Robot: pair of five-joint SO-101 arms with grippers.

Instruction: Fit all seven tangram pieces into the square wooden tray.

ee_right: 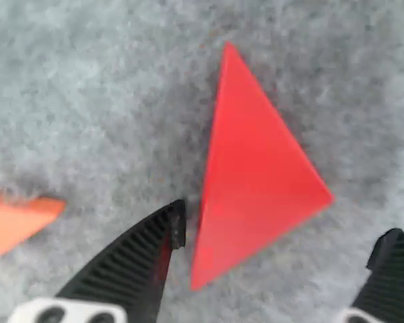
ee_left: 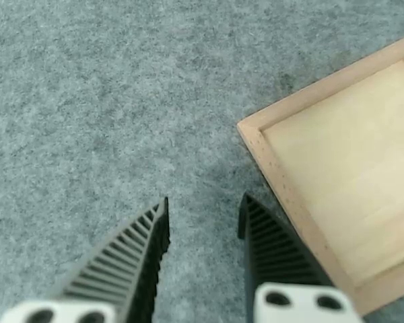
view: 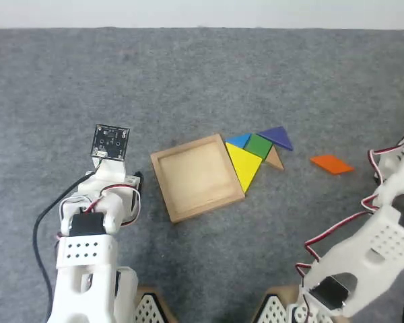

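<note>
Right gripper [ee_right: 283, 229] spread wide over grey carpet [ee_right: 87, 101], flat red triangular tangram piece [ee_right: 256, 175] lying between its fingers, closer to one fingertip, left gripper [ee_left: 204, 207] moderately open just beside square wooden tray [ee_left: 281, 178] corner

I saw the tabletop [view: 188, 81] lit evenly and softly from overhead, bright enough throughout, with no hard glare on the grey felt. Shadows were faint and diffuse. A thin dark line ran along the near edge of the wooden tray [view: 186, 146], and a soft patch lay under the white arms. From the left wrist, a dim smudge of shade sat on the felt ahead of the left tool [ee_left: 205, 202], by the tray's corner. From the right wrist, the red triangle [ee_right: 249, 168] cast a soft shadow along the edge beside one finger of the right tool [ee_right: 285, 222].
</note>
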